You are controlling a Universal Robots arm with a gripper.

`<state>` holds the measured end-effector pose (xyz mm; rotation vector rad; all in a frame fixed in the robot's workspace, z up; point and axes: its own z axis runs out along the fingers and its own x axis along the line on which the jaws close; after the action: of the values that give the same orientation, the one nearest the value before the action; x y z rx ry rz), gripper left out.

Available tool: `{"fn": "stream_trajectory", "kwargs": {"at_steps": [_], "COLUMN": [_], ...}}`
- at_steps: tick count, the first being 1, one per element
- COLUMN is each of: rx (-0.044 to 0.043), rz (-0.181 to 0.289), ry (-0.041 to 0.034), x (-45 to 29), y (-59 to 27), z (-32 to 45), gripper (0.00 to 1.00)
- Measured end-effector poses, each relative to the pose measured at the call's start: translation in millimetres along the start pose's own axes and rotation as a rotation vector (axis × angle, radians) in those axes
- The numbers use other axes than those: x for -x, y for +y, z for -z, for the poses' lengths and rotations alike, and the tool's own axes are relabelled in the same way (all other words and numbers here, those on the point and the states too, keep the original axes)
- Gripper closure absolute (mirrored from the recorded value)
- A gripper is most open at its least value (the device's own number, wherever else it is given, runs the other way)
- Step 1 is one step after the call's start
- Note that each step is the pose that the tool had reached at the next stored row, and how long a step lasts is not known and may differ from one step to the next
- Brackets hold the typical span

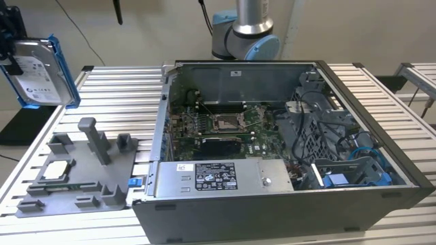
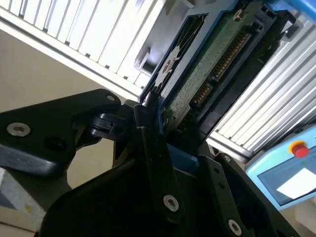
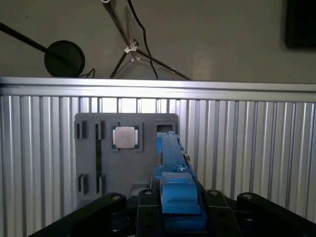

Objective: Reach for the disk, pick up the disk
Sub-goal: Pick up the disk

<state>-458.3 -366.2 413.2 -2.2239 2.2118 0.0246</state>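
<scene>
The disk (image 1: 42, 71), a silver-grey drive with a white label in a bright blue bracket, hangs upright in the air above the table's far corner on the exterior view's left. My gripper (image 1: 11, 53) is shut on it from that side. In the first wrist view the blue bracket (image 3: 174, 170) runs edge-on between the black fingers (image 3: 145, 210), above the grey fixture plate. The second wrist view shows the disk's green circuit board (image 2: 207, 74) and connector row clamped by a black finger (image 2: 154, 148).
An open computer case (image 1: 371, 130) with motherboard and a long grey box (image 1: 218, 176) fills the table's middle. A grey fixture plate (image 1: 85, 173) with upright posts carries a small square chip (image 1: 56, 170). The arm's base (image 1: 245, 38) stands behind the case. The slatted table (image 1: 122, 97) lies below.
</scene>
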Motion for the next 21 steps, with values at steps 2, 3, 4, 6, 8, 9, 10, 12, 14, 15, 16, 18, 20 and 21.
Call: {"fn": "stream_trajectory", "kwargs": {"at_steps": [2, 3, 4, 6, 8, 9, 10, 12, 14, 15, 16, 18, 20, 21], "rx": [0.0001, 0.0, 0.0, 0.0, 0.0001, 0.0, 0.0, 0.0001, 0.0001, 0.0, 0.0, 0.0, 0.0, 0.0], "rz": [0.0, 0.0, 0.0, 0.0, 0.0, 0.0, 0.0, 0.0, 0.0, 0.0, 0.0, 0.0, 0.0, 0.0], "ry": [0.0, 0.0, 0.0, 0.0, 0.0, 0.0, 0.0, 0.0001, 0.0001, 0.0, 0.0, 0.0, 0.0, 0.0], "x": [0.0, 0.1, 0.1, 0.1, 0.1, 0.1, 0.2, 0.2, 0.2, 0.2, 0.3, 0.3, 0.3, 0.4], "y": [0.0, 0.0, 0.0, 0.0, 0.0, 0.1, 0.1, 0.1, 0.1, 0.1, 0.1, 0.1, 0.2, 0.2], "z": [2.4, 3.5, 4.6, 6.8, 9.0, 10.1, 11.2, 13.3, 15.4, 16.5, 17.8, 20.4, 22.8, 24.1], "gripper": [1.0, 1.0, 1.0, 1.0, 1.0, 1.0, 1.0, 1.0, 1.0, 1.0, 1.0, 1.0, 1.0, 1.0]}}
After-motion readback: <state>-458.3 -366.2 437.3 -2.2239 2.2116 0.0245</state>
